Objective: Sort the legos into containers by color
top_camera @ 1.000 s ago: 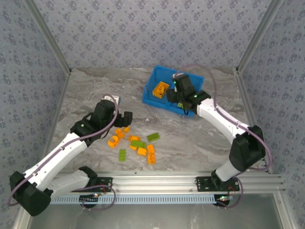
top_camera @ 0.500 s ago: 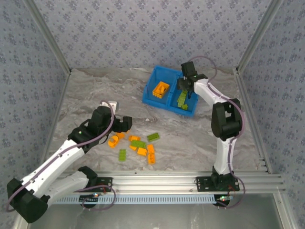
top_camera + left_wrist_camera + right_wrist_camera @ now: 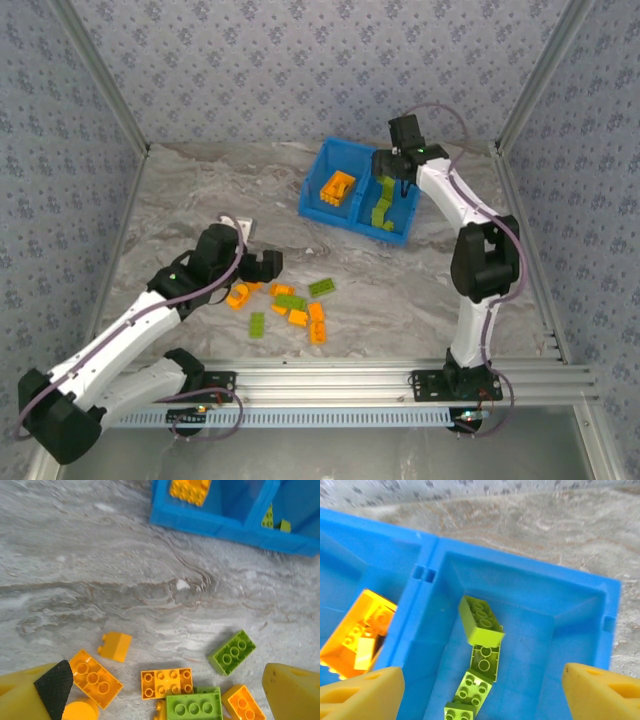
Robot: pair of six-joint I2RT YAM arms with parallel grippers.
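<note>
White-shelled left arm [image 3: 120, 330] and right arm [image 3: 445, 195], with black joints, looping purple cables and yellow fingers [image 3: 600, 690].

Table [image 3: 180, 200]: grey marbled top. Blue bin [image 3: 325, 213] sat directly on it.

Loose legos [image 3: 288, 305] lay scattered on the top at the near-left of the bin, well apart from it, orange and lime green mixed.

- Nearest the bin: lone green brick [image 3: 322, 288], studs down, clear of its neighbours.
- Farther from the bin: orange eight-stud brick [image 3: 166, 683], studs up, with a second green brick [image 3: 194, 706] just beside it on the side away from the bin.
- Small orange piece [image 3: 115, 646] lay left of those two, apart from them.
- Farthest from the bin: outlying green brick [image 3: 257, 325].
</note>
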